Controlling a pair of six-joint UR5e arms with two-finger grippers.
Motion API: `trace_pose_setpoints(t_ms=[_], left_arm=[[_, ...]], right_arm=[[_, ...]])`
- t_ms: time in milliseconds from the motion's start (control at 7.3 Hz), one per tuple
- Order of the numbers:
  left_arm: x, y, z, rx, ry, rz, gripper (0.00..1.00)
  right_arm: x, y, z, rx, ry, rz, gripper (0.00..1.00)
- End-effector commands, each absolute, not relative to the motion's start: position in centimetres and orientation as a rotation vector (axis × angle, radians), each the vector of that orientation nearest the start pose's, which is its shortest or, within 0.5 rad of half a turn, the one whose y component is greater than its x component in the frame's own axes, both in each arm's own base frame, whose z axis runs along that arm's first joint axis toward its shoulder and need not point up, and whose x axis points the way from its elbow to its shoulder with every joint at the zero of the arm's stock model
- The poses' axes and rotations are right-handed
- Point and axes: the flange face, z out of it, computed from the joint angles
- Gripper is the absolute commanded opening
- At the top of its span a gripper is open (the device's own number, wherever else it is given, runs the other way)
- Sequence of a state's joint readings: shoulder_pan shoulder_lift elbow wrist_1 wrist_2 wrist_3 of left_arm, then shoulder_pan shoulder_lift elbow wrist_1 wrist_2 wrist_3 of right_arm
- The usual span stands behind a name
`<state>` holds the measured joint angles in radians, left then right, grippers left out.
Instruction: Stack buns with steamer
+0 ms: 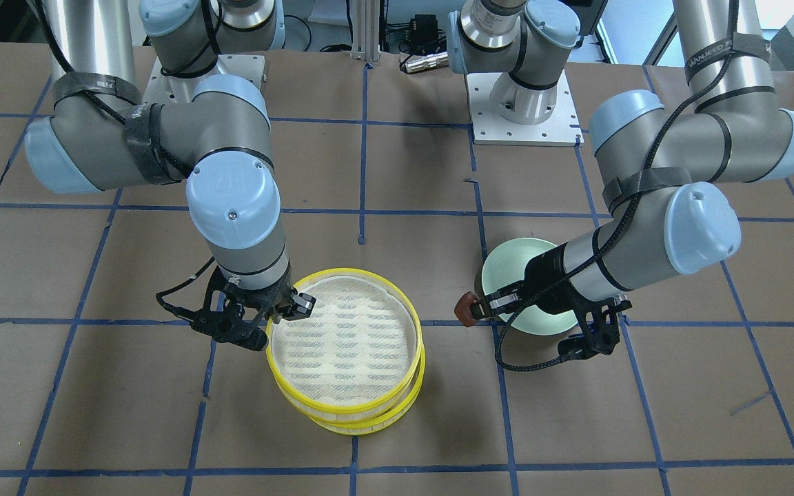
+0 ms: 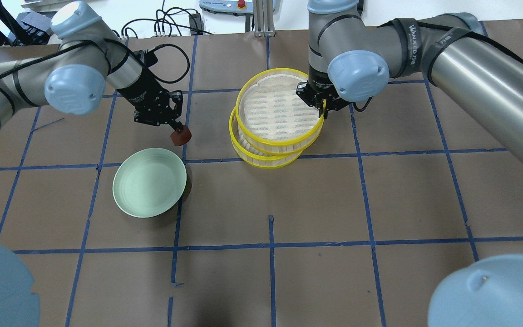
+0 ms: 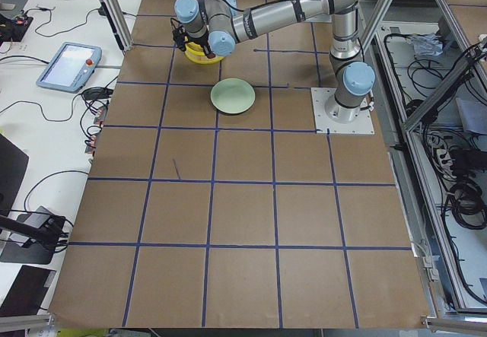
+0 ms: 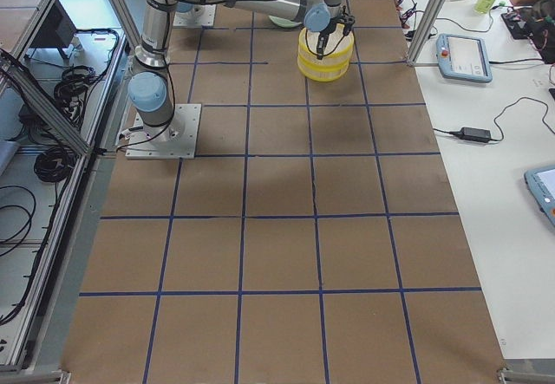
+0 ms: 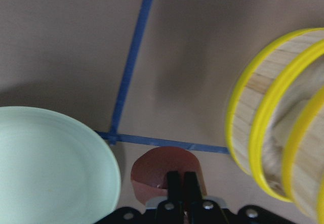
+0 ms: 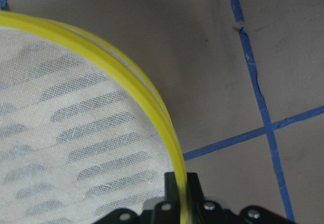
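Pinching the reddish-brown rounded bun block (image 5: pixel 164 166) at its top, the left gripper (image 5: pixel 181 176) has its fingers drawn in narrow, nearly together. The bun seems lifted off the brown paper-covered table (image 2: pixel 316 204), just beside the rim of the pale green round plate (image 2: pixel 149 188), btw plate and steamer.

The right gripper (image 6: pixel 179 181) is clamped thin across the rim of the upper yellow-rimmed bamboo steamer tray (image 6: pixel 147 102), one finger inside, one outside. That tray sits askew on the lower yellow-rimmed tray (image 2: pixel 261 160), not lined up w/ it. The white bun shows partly in the left wrist view; it's under the upper tray, inside the lower one.

Handling, as a guess:
- The bun looks small, light and fairly stiff w/ smooth sides. A tip pinch this narrow could let it twist or slip, so a hold across the mid-body is safest.
- The tray looks light, w/ a stiff wall and thin rim. Held at one pt only, it's likely to tip or pivot.
- The white mesh liner looks soft, so it's no place to press.

Edges and room:
- The yellow rims stand proud, so the bun needs to clear them before going down.
- The table btw bun and steamer is bare but for blue tape lines (image 2: pixel 270 245).
- The right wrist crowds the steamer's far right side, so the left side looks like the open approach.
- The plate rim is close under the left gripper's path.
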<state>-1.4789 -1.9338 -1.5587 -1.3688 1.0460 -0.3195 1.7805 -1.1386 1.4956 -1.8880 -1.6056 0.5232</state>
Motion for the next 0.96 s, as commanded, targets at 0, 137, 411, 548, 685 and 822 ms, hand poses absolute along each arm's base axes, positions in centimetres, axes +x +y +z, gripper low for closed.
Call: trace_pose_setpoints(t_ms=[0, 137, 411, 548, 685, 822], left_arm=[[-16.7, -61.7, 34.1, 0.693, -2.299, -0.384, 0.01], [-18.3, -61.7, 33.9, 0.69, -2.263, -0.407, 0.01], [-18.3, -62.1, 34.2, 0.688, -2.278, -0.378, 0.99], [-18.2, -61.9, 34.7, 0.69, -2.287, -0.369, 1.0], [-18.4, -61.9, 35.3, 0.711, -2.29, -0.365, 1.0], [-17.5, -61.4, 37.8, 0.689, -2.403, -0.261, 1.0]], right_arm=[[26.4, -60.3, 29.5, 0.506, 3.136, 0.074, 0.04], [26.4, -60.4, 29.2, 0.492, 3.14, 0.076, 0.04], [26.4, -60.3, 29.4, 0.52, 3.132, 0.07, 0.04], [26.5, -60.3, 29.4, 0.523, 3.132, 0.07, 0.04], [26.5, -60.3, 29.3, 0.525, 3.132, 0.075, 0.05], [26.5, -60.3, 29.4, 0.525, 3.131, 0.07, 0.05]])
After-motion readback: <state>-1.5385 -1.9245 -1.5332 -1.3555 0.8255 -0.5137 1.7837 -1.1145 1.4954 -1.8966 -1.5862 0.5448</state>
